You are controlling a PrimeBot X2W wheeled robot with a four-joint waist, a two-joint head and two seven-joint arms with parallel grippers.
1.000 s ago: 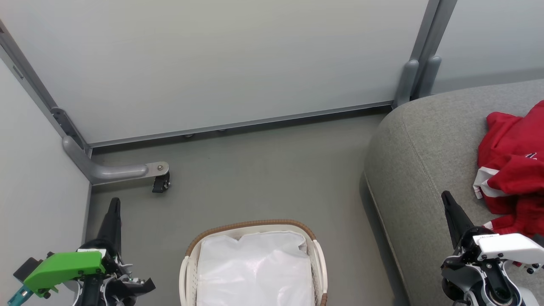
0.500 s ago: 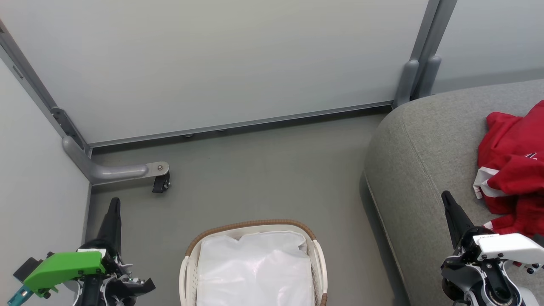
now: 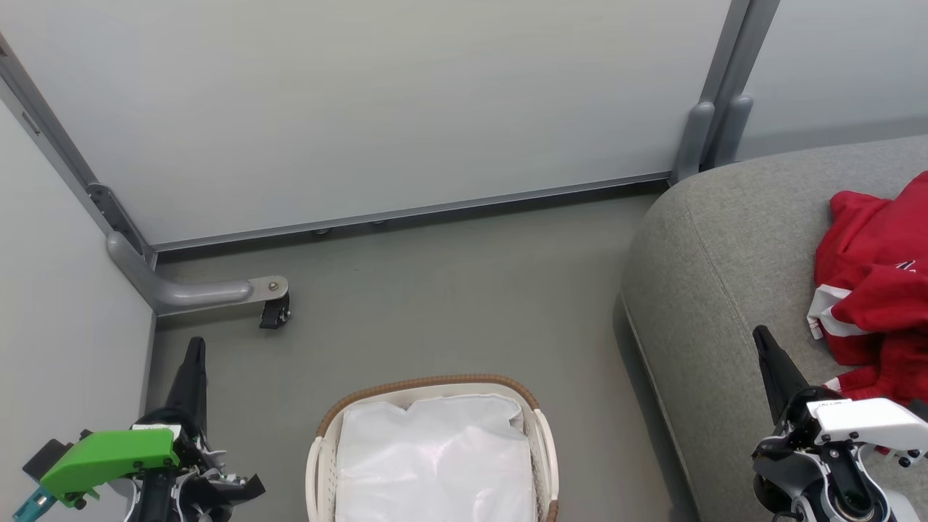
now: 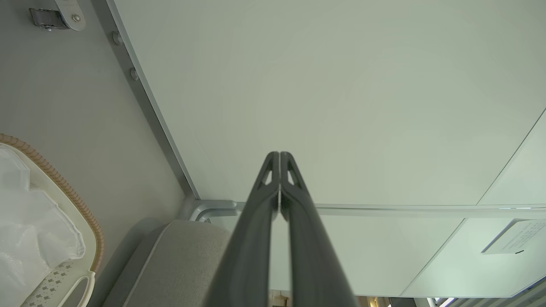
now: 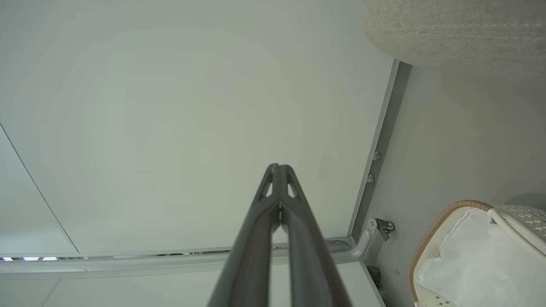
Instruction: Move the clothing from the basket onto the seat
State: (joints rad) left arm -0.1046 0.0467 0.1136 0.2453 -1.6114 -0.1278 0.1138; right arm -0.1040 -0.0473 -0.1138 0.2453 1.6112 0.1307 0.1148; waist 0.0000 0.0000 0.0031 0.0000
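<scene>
Left gripper (image 4: 279,158): the two dark fingers are pressed flat together along their length, with nothing held between them. In the head view it stands at the lower left, fingers pointing up the view over the grey floor (image 3: 449,290), with a bright green housing (image 3: 109,457) on its wrist. It is beside the basket (image 3: 435,382) and clear of it. Right gripper (image 5: 278,168): fingers likewise closed against each other and empty. In the head view it stands at the lower right, over the front part of the seat (image 3: 725,275), its tip near the clothing (image 3: 881,275) but apart from it. The clothing, red with white trim, lies in a crumpled heap on the seat cushion at the right edge of the head view and is cut off by that edge. The basket sits on the floor at bottom centre, between the two grippers and just left of the seat's rounded front. A white plastic liner bag (image 3: 435,457) covers its inside. Beyond the basket, pale wall panels (image 3: 399,109) in grey metal frames close off the floor. A curved grey metal foot (image 3: 188,292) with a small black castor (image 3: 274,313) stands at the left corner.
</scene>
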